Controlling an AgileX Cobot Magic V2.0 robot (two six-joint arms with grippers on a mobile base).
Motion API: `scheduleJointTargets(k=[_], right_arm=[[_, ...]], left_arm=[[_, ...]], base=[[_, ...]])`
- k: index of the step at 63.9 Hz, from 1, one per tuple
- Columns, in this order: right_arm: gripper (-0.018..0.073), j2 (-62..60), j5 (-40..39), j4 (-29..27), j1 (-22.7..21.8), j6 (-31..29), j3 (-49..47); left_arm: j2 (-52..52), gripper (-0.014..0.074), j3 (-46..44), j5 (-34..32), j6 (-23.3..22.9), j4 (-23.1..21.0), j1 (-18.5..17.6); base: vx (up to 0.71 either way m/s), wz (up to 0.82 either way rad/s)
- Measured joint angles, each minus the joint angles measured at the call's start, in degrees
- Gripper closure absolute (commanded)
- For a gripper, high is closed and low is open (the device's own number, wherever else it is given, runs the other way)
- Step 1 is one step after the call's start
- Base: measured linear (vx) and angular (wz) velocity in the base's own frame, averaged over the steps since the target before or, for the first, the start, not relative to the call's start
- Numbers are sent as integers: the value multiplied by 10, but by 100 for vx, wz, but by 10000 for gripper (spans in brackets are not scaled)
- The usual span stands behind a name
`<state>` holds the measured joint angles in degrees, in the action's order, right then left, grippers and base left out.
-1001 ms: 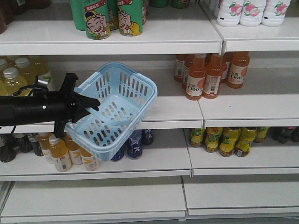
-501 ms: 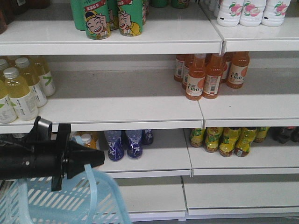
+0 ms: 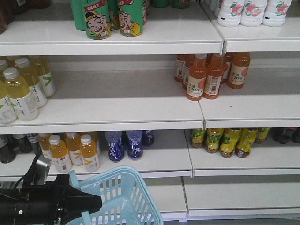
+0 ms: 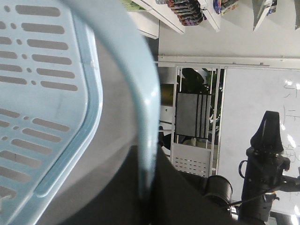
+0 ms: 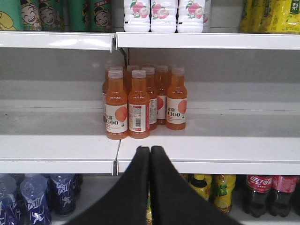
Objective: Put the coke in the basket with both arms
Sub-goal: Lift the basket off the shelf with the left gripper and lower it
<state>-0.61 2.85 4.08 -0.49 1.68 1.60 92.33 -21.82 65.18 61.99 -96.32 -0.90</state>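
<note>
white shelves carried orange bottles labelled "c100"; left end effector gripped the basket handle, lower than before; right end effector pinched together, empty.

In the front view the basket runs off the lower edge, so we see only its upper rim and part of its walls. The left end effector covers its near corner, and the arm behind it is cut by the left edge. From the left wrist, the handle is a soft blur running into dark, shapeless fingers. From the right wrist, the right end effector is cut off at the bottom edge and partly hides yellow bottles behind it.
</note>
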Motion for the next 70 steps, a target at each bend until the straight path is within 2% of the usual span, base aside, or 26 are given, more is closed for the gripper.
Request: scheduleJointTargets(k=[29, 44, 51, 63, 70], right_arm=[[569, 0, 0, 0, 0, 0, 0], [569, 0, 0, 0, 0, 0, 0], [569, 0, 0, 0, 0, 0, 0], [569, 0, 0, 0, 0, 0, 0], [569, 0, 0, 0, 0, 0, 0]], left_arm=[[0, 604, -23, 0, 4, -6, 0], [0, 603, -93, 0, -41, 5, -1], [0, 603, -108, 0, -56, 7, -11], [0, 603, -111, -5, -65, 7, -54], [0, 603, -111, -15, -66, 5, -61]], base=[[0, 0], [0, 0], [0, 0], [0, 0], [0, 0]])
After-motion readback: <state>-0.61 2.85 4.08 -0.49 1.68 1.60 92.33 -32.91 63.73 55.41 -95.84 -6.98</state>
